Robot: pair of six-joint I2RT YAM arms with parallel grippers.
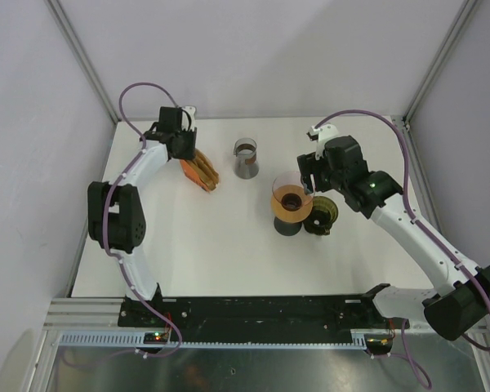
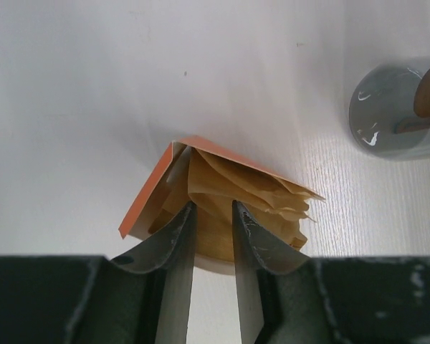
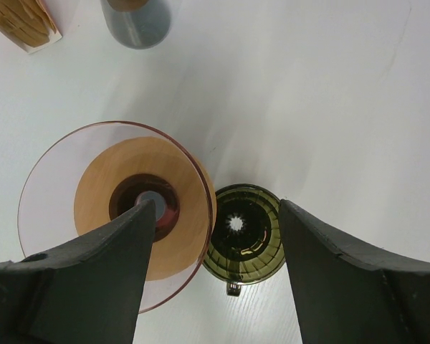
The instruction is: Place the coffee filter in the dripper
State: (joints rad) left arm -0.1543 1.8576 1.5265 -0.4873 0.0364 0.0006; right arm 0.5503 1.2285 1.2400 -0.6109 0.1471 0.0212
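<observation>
A stack of brown paper coffee filters [image 2: 236, 190] stands in an orange holder [image 2: 147, 201], which also shows at the back left in the top view [image 1: 201, 171]. My left gripper [image 2: 213, 205] is right at the stack. Its jaws are only a narrow gap apart, with filter paper showing between the tips [image 1: 191, 152]. A clear pinkish cone dripper [image 3: 50, 193] with a brown inside sits on a dark base [image 1: 288, 204]. A dark green ribbed dripper [image 3: 244, 233] stands beside it [image 1: 321, 216]. My right gripper [image 3: 215, 208] hangs wide open and empty above both [image 1: 307, 178].
A clear glass beaker [image 1: 245, 158] with a brown band around it stands at the back middle, between the filter holder and the drippers; it also shows in the left wrist view [image 2: 398, 107]. White walls close in the table's back and sides.
</observation>
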